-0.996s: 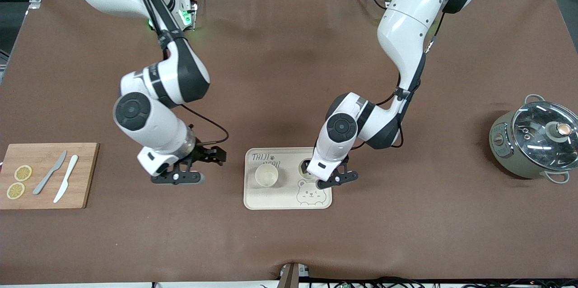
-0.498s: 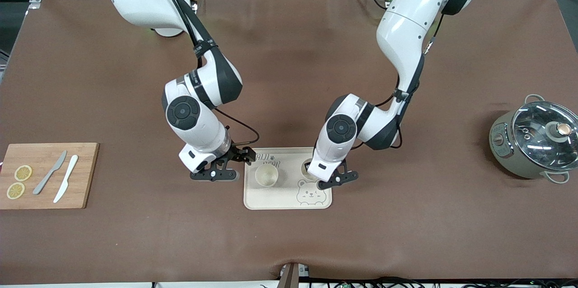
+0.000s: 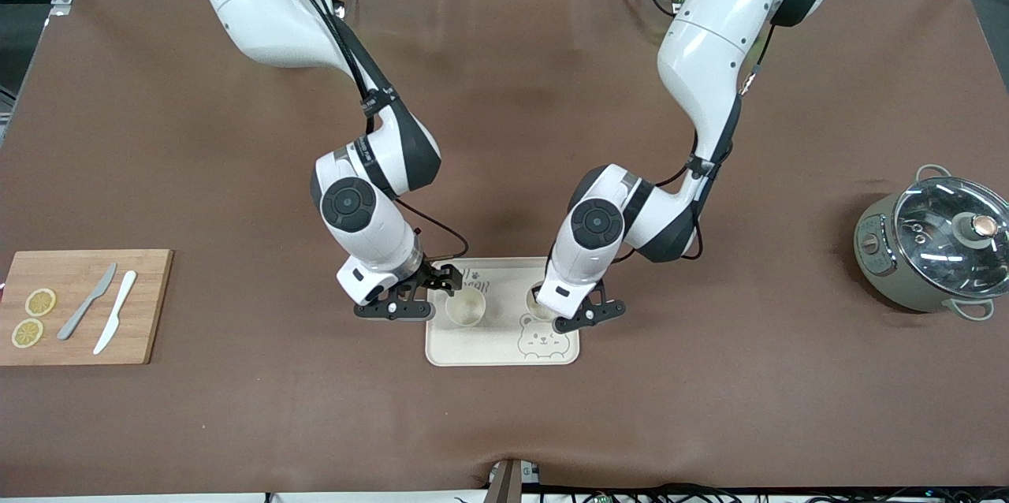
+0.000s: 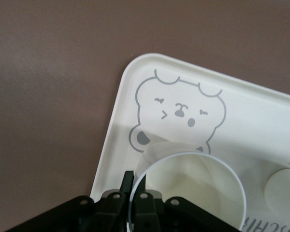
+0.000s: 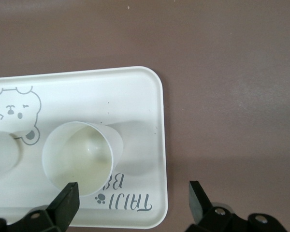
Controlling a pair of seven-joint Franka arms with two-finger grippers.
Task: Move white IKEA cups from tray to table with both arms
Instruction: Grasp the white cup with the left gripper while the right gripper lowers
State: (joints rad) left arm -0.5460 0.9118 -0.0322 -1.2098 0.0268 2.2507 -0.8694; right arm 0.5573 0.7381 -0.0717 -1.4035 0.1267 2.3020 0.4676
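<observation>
**Both grippers at the bear tray, one cup gripped**

We take the bear tray as our landmark. It lies on the brown bench, and both white cups stand on it. The cup toward the left arm's end is largely hidden in the front view by the left gripper. The left wrist view shows that cup cut off at the frame's edge, with the fingers pinched tight on its rim wall. We see only a sliver of the other cup there.

The cup toward the right arm's end stands free. The right gripper sits low at the tray's edge on that side, its fingers spread wide and holding nothing. In its wrist view one finger overlaps the cup's rim and the other is over the bare bench. We cannot tell whether that finger touches the cup. The lettering on the tray is partly covered.

Well away from the tray at the right arm's end lies a wooden cutting board with two lemon slices and two knives. At the left arm's end stands a grey-green pot with a glass lid. At the farther edge of the bench we see grey floor and metal framing.
</observation>
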